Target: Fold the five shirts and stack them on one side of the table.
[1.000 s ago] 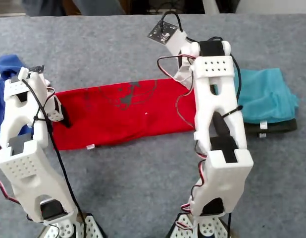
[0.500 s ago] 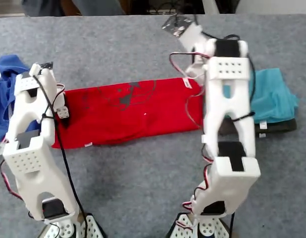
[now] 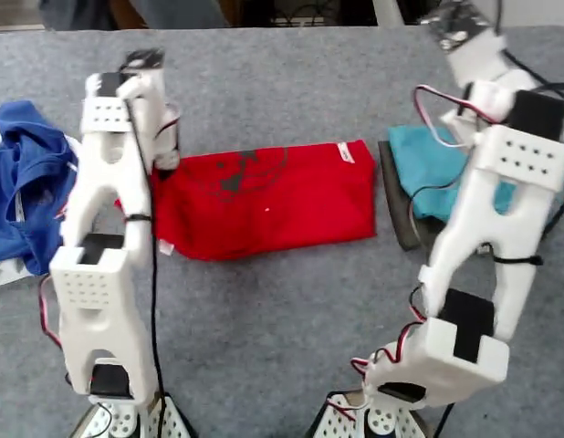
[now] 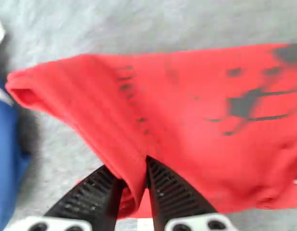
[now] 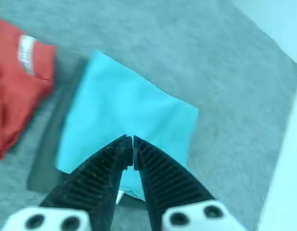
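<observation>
Clamped in left tool (image 4: 134,169): bunched edge of red shirt (image 4: 201,110), spread mid-bench (image 3: 264,310), with blue shirt (image 3: 26,182) just beside that end. Over teal shirt (image 5: 134,110), stacked on dark shirt (image 5: 45,168) at right side: right tool (image 5: 129,143), closed on nothing.

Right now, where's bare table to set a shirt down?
Bare: the far strip of table behind the red shirt, and the near strip between it and the arm bases. Crowded: the blue shirt at the left edge, by the left gripper pinching the red shirt; the teal shirt on a dark shirt at the right, under the right gripper.
</observation>
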You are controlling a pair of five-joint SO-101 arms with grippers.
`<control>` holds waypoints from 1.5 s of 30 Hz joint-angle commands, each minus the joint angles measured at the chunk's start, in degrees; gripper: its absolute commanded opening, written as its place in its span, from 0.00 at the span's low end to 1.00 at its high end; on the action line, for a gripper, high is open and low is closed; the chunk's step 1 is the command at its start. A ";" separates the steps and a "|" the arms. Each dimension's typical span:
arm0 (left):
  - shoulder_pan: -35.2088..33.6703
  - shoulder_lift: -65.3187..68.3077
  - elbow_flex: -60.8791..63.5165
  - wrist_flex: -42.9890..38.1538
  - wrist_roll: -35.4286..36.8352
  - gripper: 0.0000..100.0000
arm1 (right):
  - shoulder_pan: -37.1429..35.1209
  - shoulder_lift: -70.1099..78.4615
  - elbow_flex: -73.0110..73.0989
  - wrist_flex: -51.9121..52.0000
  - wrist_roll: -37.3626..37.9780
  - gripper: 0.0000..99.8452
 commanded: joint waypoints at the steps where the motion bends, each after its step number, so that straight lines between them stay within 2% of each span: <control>1: 6.02 -0.79 -9.89 1.76 2.81 0.04 | 3.43 -3.21 -3.12 -1.93 0.53 0.02; 8: 18.51 -0.62 -16.22 1.32 9.32 0.04 | 9.05 -3.65 -4.62 -2.73 0.53 0.02; 14: 25.89 -0.62 -16.22 -3.96 14.24 0.04 | 12.04 -4.97 -5.32 -2.37 0.26 0.02; 23: 28.00 3.60 -16.40 -16.00 15.91 0.03 | 12.13 -5.58 -5.23 -2.20 0.26 0.02; 35: 34.77 7.65 -16.48 -20.57 15.65 0.03 | 14.42 -5.76 -5.76 -2.20 0.26 0.02; 45: 35.74 10.73 -16.40 -22.77 15.56 0.03 | 15.47 -8.22 -5.14 -2.46 0.18 0.02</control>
